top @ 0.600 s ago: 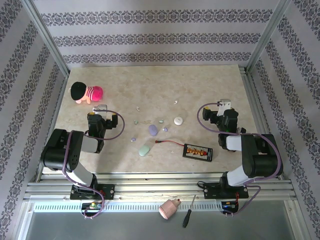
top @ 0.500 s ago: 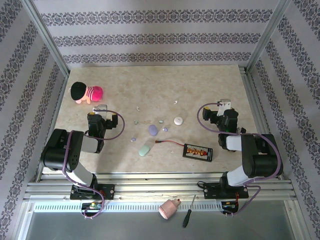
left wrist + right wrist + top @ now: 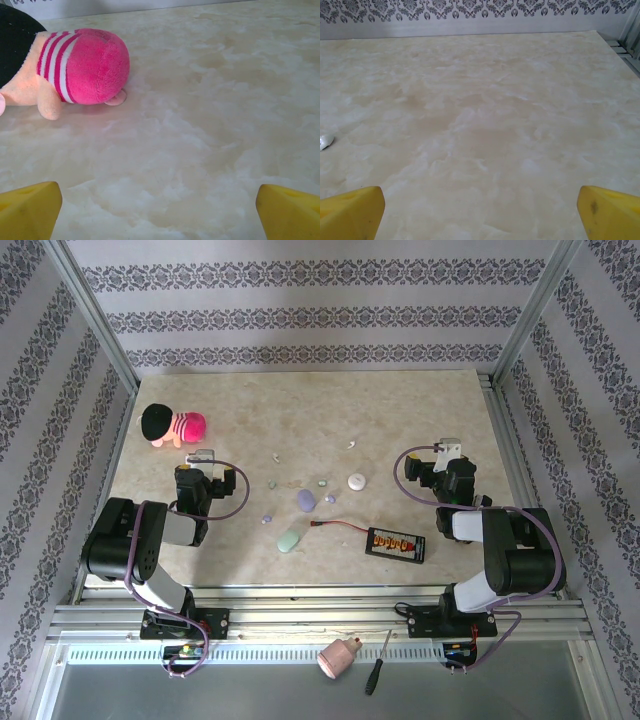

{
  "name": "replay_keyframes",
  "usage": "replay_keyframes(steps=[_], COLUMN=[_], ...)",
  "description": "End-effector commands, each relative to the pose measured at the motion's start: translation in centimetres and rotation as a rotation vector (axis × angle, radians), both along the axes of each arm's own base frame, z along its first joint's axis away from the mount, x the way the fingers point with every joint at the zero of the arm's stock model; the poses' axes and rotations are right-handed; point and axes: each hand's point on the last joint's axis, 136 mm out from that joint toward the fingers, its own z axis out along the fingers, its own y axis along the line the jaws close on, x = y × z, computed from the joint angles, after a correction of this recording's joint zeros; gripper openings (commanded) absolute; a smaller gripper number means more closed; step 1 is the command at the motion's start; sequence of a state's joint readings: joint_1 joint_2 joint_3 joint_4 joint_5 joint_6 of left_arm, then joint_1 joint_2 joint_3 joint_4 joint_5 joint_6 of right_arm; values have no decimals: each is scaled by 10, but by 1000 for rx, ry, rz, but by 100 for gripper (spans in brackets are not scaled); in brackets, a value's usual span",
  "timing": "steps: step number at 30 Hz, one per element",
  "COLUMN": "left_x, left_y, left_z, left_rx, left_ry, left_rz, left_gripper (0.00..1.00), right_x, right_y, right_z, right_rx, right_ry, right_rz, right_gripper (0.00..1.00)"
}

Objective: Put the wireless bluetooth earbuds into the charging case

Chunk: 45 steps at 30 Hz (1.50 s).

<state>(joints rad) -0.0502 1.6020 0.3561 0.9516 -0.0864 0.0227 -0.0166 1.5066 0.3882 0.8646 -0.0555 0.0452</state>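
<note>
Hovering low over the table (image 3: 420,410), the left gripper (image 3: 160,210) and right gripper (image 3: 480,210) were spread wide, holding nothing. Tiny earbuds (image 3: 273,483) lay scattered mid-table among three oval cases (image 3: 306,500). An off-centre pinch would probably flick a bud away or shove a neighbouring case.

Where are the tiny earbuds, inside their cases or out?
Out. The earbuds lie loose on the table, apart from the lavender case, green case and white case.

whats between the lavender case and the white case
In the top view, a pale green earbud and a lavender earbud lie there.
</note>
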Motion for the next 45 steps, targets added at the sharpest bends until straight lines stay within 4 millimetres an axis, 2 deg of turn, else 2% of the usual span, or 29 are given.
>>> replay_keyframes(steps=[1,13,15,20,23,26,30,34,39,45], left_x=[7,7,6,3,4,5,5,1,-6,-13], left_y=[3,4,4,6,1,-6,-28,-38,-32,-33], left_z=[16,16,17,42,65,82,97,100,97,88], left_rx=[-9,-7,-3,32,66,-3,-146,-237,-232,-219], left_ry=[-53,-59,-64,-55,-42,1,58,92,116,138], left_rz=[7,10,12,53,65,80,15,-3,27,13], left_gripper=[99,99,99,99,99,99,99,99,99,99], right_x=[3,2,3,0,-2,-6,-20,-38,-62,-86], right_y=[1,2,6,32,55,87,136,192,247,291], right_z=[4,3,11,44,65,84,87,71,41,2], right_rx=[-15,-16,-25,-127,-139,-143,-119,-109,-83,-27], right_ry=[-19,-19,-35,-7,10,25,120,192,300,431], right_rz=[-1,2,17,92,151,213,293,387,431,464], right_gripper=[99,98,98,98,98,98,99,99,98,94])
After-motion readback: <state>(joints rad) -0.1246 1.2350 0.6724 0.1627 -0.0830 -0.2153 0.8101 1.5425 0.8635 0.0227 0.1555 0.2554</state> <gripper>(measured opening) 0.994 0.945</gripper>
